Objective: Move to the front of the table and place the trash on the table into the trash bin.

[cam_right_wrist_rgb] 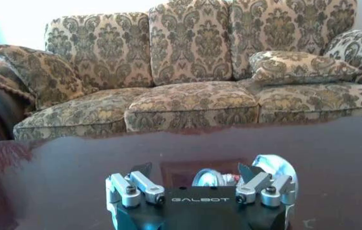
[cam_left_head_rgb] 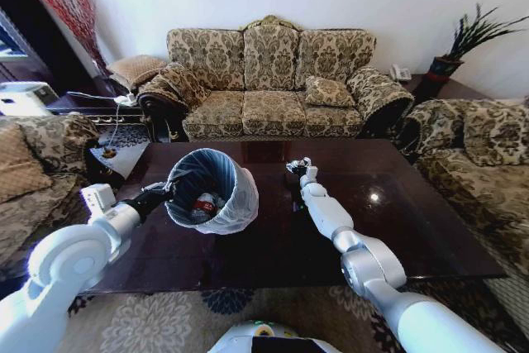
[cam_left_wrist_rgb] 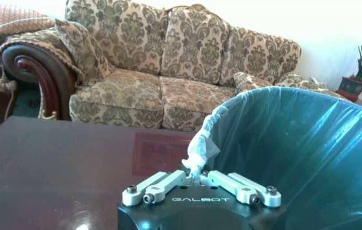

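Observation:
The trash bin (cam_left_head_rgb: 238, 197) hangs tilted over the table (cam_left_head_rgb: 397, 204), with its white bag folded over the rim. My left gripper (cam_left_head_rgb: 165, 192) is shut on that rim, and in the left wrist view the left gripper (cam_left_wrist_rgb: 195, 175) pinches the bag at the edge of the bin (cam_left_wrist_rgb: 309, 153). Inside the bin lies a bottle with a red label (cam_left_head_rgb: 204, 202). My right gripper (cam_left_head_rgb: 296, 168) is low over the middle of the table. There the right gripper (cam_right_wrist_rgb: 195, 171) stands open around a small can (cam_right_wrist_rgb: 207, 178) lying on its side, with a shiny crumpled wrapper (cam_right_wrist_rgb: 276, 167) beside it.
A patterned sofa (cam_left_head_rgb: 273, 80) stands beyond the table's far edge, another sofa (cam_left_head_rgb: 483, 163) on the right and an armchair (cam_left_head_rgb: 33, 163) on the left. A potted plant (cam_left_head_rgb: 463, 47) is at the back right. A patterned rug (cam_left_head_rgb: 165, 320) lies at the table's near edge.

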